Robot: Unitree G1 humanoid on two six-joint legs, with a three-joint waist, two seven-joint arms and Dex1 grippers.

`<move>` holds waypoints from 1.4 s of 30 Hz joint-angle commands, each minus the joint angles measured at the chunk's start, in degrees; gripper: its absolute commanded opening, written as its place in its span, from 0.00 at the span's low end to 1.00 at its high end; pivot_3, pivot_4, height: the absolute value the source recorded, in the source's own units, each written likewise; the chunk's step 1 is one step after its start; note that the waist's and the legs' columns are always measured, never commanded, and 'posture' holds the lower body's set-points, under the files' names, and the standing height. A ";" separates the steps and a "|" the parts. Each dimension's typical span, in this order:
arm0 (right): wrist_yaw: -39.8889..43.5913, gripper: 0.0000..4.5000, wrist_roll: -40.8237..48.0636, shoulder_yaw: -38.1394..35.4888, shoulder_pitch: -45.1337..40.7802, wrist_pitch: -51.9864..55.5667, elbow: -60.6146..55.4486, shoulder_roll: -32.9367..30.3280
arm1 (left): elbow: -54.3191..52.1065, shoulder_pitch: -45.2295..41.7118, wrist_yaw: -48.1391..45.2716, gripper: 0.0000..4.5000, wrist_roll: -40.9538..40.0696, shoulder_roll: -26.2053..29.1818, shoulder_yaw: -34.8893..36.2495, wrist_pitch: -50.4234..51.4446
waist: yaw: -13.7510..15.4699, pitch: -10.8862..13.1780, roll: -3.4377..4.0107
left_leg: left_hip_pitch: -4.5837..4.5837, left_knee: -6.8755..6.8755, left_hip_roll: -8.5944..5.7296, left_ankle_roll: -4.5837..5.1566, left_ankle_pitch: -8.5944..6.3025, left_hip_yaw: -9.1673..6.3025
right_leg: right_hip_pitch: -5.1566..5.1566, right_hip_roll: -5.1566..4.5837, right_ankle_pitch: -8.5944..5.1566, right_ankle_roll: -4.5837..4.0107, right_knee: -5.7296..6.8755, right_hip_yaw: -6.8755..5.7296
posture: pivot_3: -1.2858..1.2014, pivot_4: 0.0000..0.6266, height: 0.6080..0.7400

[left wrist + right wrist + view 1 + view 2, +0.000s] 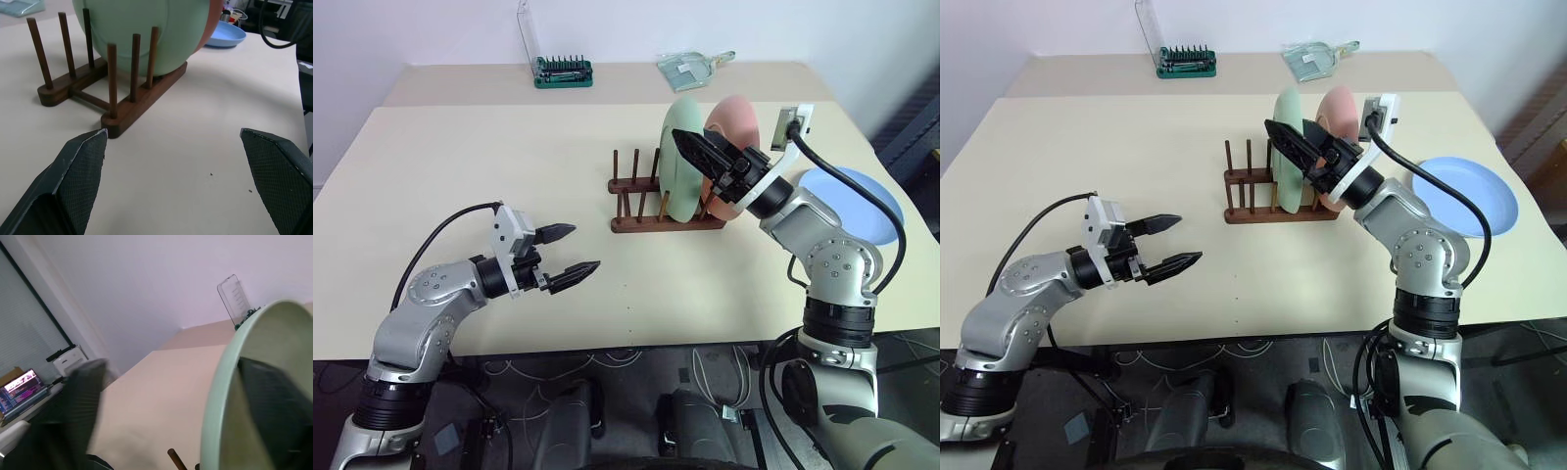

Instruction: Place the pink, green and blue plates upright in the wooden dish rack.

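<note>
Two of the three plates already stand upright in the wooden dish rack (656, 208): the pink plate (741, 122) at the end of the rack nearest the robot's right side, and the green plate (677, 157) in the slot just beside it, toward the middle. The remaining pegs toward the robot's left are bare, so there is room for one more. The blue plate (862, 201) is the part of the job not yet done; it lies flat on the desk (509, 166) to the right of the rack, near the desk's right edge and partly behind the right arm. The right hand (690, 149) is at the green plate's rim, its two black fingers spread apart with the rim passing between them; in the right wrist view one finger (80, 401) sits on one side of the green rim (220, 382) and the other against the plate's inner face, and the plate looks to be resting on the rack rather than carried, so I judge this as a release just made, not a grip. From that hand the blue plate is well apart, back toward the robot's right. The left hand (566, 257) hovers over bare desk to the left of the rack with its fingers wide open and nothing between them; the left wrist view looks straight at the rack's free pegs (111, 81), near but not touching.
</note>
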 commanded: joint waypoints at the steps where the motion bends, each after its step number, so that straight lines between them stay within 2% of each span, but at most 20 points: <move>1: -0.51 0.99 0.90 -0.64 -0.14 -0.94 -3.10 -0.32 | -1.87 -0.01 0.04 1.00 -0.68 -0.23 0.41 -0.01 | 0.01 0.00 0.00 | 0.00 0.00 0.00 0.00 0.00 0.00 | 0.00 0.00 0.00 0.00 0.00 0.00 | 0.52 0.24 0.98; 16: -4.14 0.99 1.79 -0.73 -2.59 -0.22 -7.72 -2.25 | 1.99 -0.09 -1.67 1.00 0.86 -0.80 0.02 -2.76 | 0.03 0.01 0.01 | -0.02 0.00 0.00 0.00 0.00 0.00 | -0.03 -0.01 0.00 0.00 0.00 0.00 | 0.52 0.24 0.98; 27: -2.79 0.99 -0.37 -0.93 -2.95 -1.65 -9.98 -8.38 | 1.93 0.27 -1.83 1.00 1.65 -1.85 -0.74 -3.47 | 0.10 0.01 0.01 | -0.03 0.00 0.00 0.02 -0.01 0.02 | -0.04 -0.02 0.00 0.00 -0.01 0.01 | 0.52 0.24 0.98; 29: -1.33 0.99 -2.62 -3.09 -3.34 -3.67 -11.28 -12.81 | 1.14 -0.04 -1.36 1.00 1.66 -1.91 -0.83 -2.96 | 0.15 0.05 0.08 | -0.03 0.00 0.00 0.02 -0.01 0.02 | -0.05 -0.02 0.00 0.00 0.00 0.01 | 0.52 0.24 0.98; 31: 0.45 0.99 -7.13 -5.93 -3.39 -5.77 -10.81 -20.81 | 0.27 -0.22 -1.14 1.00 1.08 -1.69 -0.63 -2.15 | 0.57 0.08 0.14 | -0.14 0.07 -0.01 0.06 -0.03 0.03 | -0.10 -0.04 0.00 0.01 0.00 0.01 | 0.52 0.24 0.98; 34: 5.43 0.99 -10.59 -9.79 0.95 -6.78 -9.94 -31.18 | -0.35 -0.48 -1.06 1.00 0.70 -1.55 -0.70 -1.56 | 0.86 0.07 0.11 | -0.26 0.15 -0.04 0.14 -0.08 0.02 | -0.15 -0.06 0.00 0.02 -0.07 0.00 | 0.52 0.24 0.98; 37: 10.89 0.99 -12.93 -11.45 8.34 -7.45 -10.37 -37.16 | -0.69 -1.52 -1.61 1.00 0.36 -1.77 -1.23 -1.34 | 0.56 0.06 0.10 | -0.20 0.14 -0.01 0.14 -0.08 0.03 | -0.07 -0.03 0.00 0.03 -0.11 -0.01 | 0.52 0.24 0.98; 40: 13.30 0.99 -15.71 -11.34 13.66 -8.58 -10.35 -40.13 | -0.94 -2.30 -1.81 1.00 0.15 -1.90 -1.70 -0.89 | -0.04 0.07 0.22 | -0.01 0.13 0.03 0.14 -0.08 0.06 | 0.10 -0.02 0.01 0.02 -0.11 0.01 | 0.52 0.24 0.98; 42: 13.61 0.99 -23.73 -7.29 20.55 -10.79 -7.73 -42.81 | -0.92 -4.05 -1.52 1.00 -0.01 -2.14 -2.33 0.02 | 0.17 0.05 0.27 | 0.02 0.14 0.05 0.14 -0.08 0.08 | 0.09 -0.03 0.01 0.02 -0.07 0.02 | 0.52 0.24 0.98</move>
